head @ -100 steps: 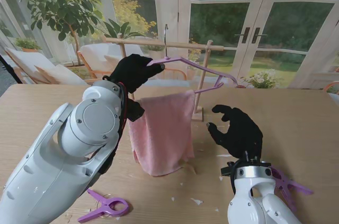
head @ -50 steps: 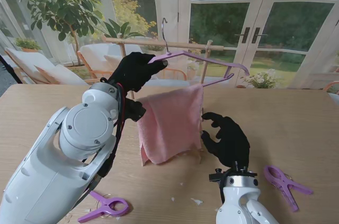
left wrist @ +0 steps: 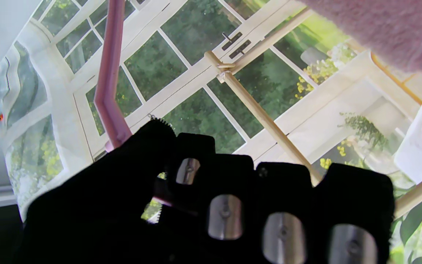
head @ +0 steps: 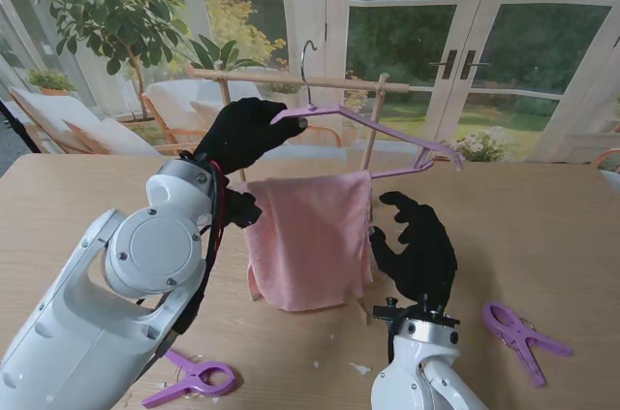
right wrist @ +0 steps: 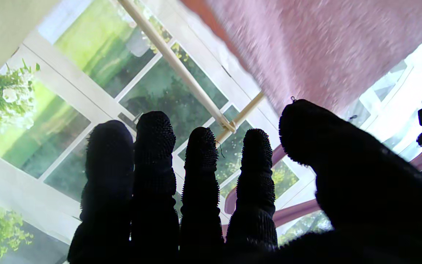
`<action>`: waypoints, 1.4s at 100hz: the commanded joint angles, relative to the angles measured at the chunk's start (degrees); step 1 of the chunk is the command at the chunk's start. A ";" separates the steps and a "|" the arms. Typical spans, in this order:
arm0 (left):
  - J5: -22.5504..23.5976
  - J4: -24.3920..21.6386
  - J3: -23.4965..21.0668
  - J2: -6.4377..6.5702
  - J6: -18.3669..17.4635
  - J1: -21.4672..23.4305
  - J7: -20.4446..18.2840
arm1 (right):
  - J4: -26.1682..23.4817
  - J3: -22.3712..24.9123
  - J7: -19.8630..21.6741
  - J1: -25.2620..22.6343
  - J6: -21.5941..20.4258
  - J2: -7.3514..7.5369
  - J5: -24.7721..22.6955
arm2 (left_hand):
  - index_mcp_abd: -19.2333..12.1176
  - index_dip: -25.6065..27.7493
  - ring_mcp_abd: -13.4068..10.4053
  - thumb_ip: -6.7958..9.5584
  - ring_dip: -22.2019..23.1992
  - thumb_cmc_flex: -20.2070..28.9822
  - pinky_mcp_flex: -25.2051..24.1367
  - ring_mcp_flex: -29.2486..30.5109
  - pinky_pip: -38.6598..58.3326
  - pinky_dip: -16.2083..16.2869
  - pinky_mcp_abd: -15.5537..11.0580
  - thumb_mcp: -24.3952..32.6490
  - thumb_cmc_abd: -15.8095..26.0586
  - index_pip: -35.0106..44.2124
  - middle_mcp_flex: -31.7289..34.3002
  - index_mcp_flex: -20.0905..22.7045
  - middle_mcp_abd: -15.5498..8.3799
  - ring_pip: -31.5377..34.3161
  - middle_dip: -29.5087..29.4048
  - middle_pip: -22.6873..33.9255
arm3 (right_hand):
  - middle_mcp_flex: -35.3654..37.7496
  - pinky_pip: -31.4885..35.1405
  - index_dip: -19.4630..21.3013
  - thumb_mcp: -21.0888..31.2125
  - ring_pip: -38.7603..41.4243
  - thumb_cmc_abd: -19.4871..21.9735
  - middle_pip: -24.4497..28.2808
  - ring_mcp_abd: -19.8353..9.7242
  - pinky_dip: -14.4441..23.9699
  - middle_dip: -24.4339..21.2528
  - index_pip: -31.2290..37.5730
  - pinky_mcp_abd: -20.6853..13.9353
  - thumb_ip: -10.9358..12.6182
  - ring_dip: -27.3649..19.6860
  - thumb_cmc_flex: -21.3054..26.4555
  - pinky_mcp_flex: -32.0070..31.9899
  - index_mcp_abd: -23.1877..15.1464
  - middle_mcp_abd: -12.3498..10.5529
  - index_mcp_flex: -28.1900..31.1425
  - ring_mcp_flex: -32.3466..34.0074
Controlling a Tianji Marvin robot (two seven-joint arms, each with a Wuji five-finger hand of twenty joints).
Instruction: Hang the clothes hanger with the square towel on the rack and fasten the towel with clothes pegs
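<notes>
My left hand (head: 244, 131) is shut on the left end of the purple clothes hanger (head: 373, 126), held up over the table. The hanger's metal hook (head: 306, 56) sits by the wooden rack's top bar (head: 339, 82); I cannot tell whether it rests on the bar. A pink square towel (head: 308, 236) drapes from the hanger's lower bar. My right hand (head: 417, 245) is open beside the towel's right edge, fingers spread, holding nothing. In the left wrist view the gloved fingers (left wrist: 225, 190) curl round the hanger arm (left wrist: 109, 73). The right wrist view shows the towel (right wrist: 324, 47) close by.
One purple clothes peg (head: 192, 376) lies on the table near my left arm, another peg (head: 523, 329) to the right of my right forearm. The rack's upright (head: 370, 139) stands behind the towel. Small white scraps (head: 358, 368) dot the table. Glass doors and plants lie beyond.
The hanger has tilted slightly with its hook still up by the rack bar. The towel still hangs free. My right hand is still by the towel's edge.
</notes>
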 commanded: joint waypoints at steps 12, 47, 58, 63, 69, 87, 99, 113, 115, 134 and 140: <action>-0.36 0.86 0.22 0.19 -3.18 0.74 -0.65 | 0.16 0.37 -1.35 -0.72 -0.13 -1.40 2.16 | 2.86 2.54 -5.33 2.75 1.06 -1.56 1.85 2.49 17.15 2.59 0.73 3.68 -1.03 3.84 2.37 3.93 -5.45 8.03 -0.61 4.31 | -1.61 1.12 0.80 -0.29 1.20 1.17 1.41 -1.61 29.23 0.66 -0.45 -2.26 0.07 0.65 -0.07 -0.60 0.62 -1.83 -2.25 -0.84; -2.54 0.63 0.08 0.36 -3.72 1.57 -1.58 | 4.52 -0.43 -1.08 3.88 1.73 -2.99 7.78 | 2.93 2.40 -5.15 2.68 1.18 -1.79 1.77 2.48 17.15 2.86 1.21 4.49 -1.23 3.87 2.36 4.29 -5.31 8.04 -0.73 4.55 | 0.02 1.35 -0.59 -0.30 1.80 0.72 1.83 -1.98 29.31 0.73 -0.80 -2.15 0.09 0.71 -0.62 -0.56 2.59 -1.97 -0.28 0.06; -2.89 0.97 0.46 0.21 -3.37 1.10 -1.39 | 5.56 -1.43 -0.93 4.89 1.56 -3.23 8.45 | 2.92 2.39 -5.20 2.66 1.19 -1.80 1.78 2.49 17.15 2.86 1.20 4.50 -1.15 3.88 2.36 4.28 -5.31 8.03 -0.77 4.56 | 1.40 1.45 -0.21 0.22 1.99 0.25 1.98 -1.84 29.31 0.78 1.22 -1.89 0.00 0.69 -0.78 -0.18 2.06 -2.04 2.19 0.89; -2.91 0.96 0.52 0.23 -3.22 1.04 -1.47 | 5.76 -1.79 -0.89 5.18 1.52 -3.32 8.70 | 2.92 2.38 -5.19 2.64 1.20 -1.84 1.78 2.49 17.15 2.86 1.21 4.45 -1.14 3.88 2.36 4.28 -5.31 8.02 -0.78 4.57 | 1.80 1.46 0.04 0.36 2.01 0.09 2.05 -1.72 29.29 0.83 2.16 -1.80 -0.03 0.67 -0.74 -0.03 2.08 -2.00 3.43 1.07; -2.93 0.82 0.44 0.24 -2.96 1.11 -1.53 | 5.81 -2.16 -0.82 5.31 1.38 -3.39 8.95 | 2.92 2.37 -5.20 2.65 1.20 -1.81 1.78 2.49 17.15 2.86 1.20 4.49 -1.11 3.88 2.36 4.28 -5.31 8.01 -0.80 4.58 | 2.59 1.48 1.14 0.73 2.19 -0.14 2.17 -1.76 29.25 0.97 5.05 -1.60 -0.21 0.68 -0.56 0.12 1.57 -1.93 5.97 1.56; -2.29 0.56 0.47 0.22 -2.35 1.35 -1.36 | 5.85 -2.81 -1.43 5.19 0.97 -3.37 8.25 | 2.91 2.39 -5.26 2.63 1.21 -1.74 1.80 2.49 17.15 2.83 1.13 4.35 -1.03 3.84 2.35 4.07 -5.31 8.00 -0.83 4.59 | 3.23 1.54 -0.18 0.80 2.25 -1.52 1.88 -1.76 29.13 1.00 9.12 -1.48 -3.40 0.60 2.36 0.39 0.85 -1.72 6.65 1.83; -1.52 0.69 0.58 0.25 -2.06 1.22 -1.25 | 5.41 -2.99 -2.00 4.35 0.90 -3.18 6.96 | 2.86 2.43 -5.32 2.63 1.20 -1.79 1.83 2.50 17.15 2.80 1.02 4.28 -0.87 3.84 2.35 3.97 -5.31 8.00 -0.84 4.59 | 0.24 1.32 -2.04 9.30 2.02 -2.12 0.85 -1.55 29.05 -0.72 8.47 -1.48 -0.20 0.63 11.21 -0.22 2.35 -0.21 4.35 0.37; -1.35 0.62 0.58 0.21 -1.49 1.25 -1.15 | 4.69 -2.97 -2.68 3.27 0.38 -3.05 6.22 | 2.90 2.46 -5.40 2.66 1.19 -1.69 1.85 2.50 17.15 2.74 0.89 4.20 -0.85 3.86 2.35 3.94 -5.31 7.99 -0.86 4.60 | -1.35 1.41 -0.44 13.68 2.05 -3.60 1.14 -1.33 29.07 -1.19 6.99 -1.59 0.44 -0.11 13.31 -0.46 4.97 0.31 2.88 -0.23; -1.30 0.61 0.58 0.22 -1.43 1.25 -1.19 | 4.57 -2.97 -2.70 3.14 0.25 -3.04 6.20 | 2.89 2.46 -5.41 2.67 1.19 -1.66 1.85 2.50 17.15 2.73 0.88 4.20 -0.85 3.86 2.35 3.93 -5.31 7.99 -0.86 4.60 | -1.42 1.42 -0.24 13.52 2.25 -3.41 1.32 -1.53 29.07 -1.12 7.16 -1.60 0.37 -0.04 12.82 -0.46 5.14 0.26 3.04 -0.23; -1.52 0.55 0.72 0.19 -0.80 1.40 -1.20 | 4.19 -3.30 -3.04 2.79 -0.71 -3.10 6.34 | 2.87 2.48 -5.39 2.70 1.16 -1.65 1.84 2.50 17.15 2.68 0.87 4.10 -0.85 3.88 2.35 3.93 -5.31 7.98 -0.87 4.61 | -0.96 1.65 0.90 6.16 3.09 -1.73 3.47 -1.85 28.97 0.35 13.01 -1.61 -1.08 0.78 7.24 -0.22 6.74 -0.67 3.71 0.39; -1.68 0.45 0.76 0.20 -0.71 1.48 -1.33 | 4.22 -3.53 -2.91 3.02 -0.74 -3.17 6.63 | 2.87 2.49 -5.42 2.73 1.16 -1.59 1.85 2.50 17.15 2.66 0.82 4.13 -0.90 3.88 2.35 3.93 -5.31 7.99 -0.87 4.61 | -0.37 1.68 0.33 4.79 3.19 -2.30 3.61 -1.93 28.94 0.83 14.68 -1.63 -2.25 0.82 6.55 -0.16 6.69 -0.79 4.44 0.63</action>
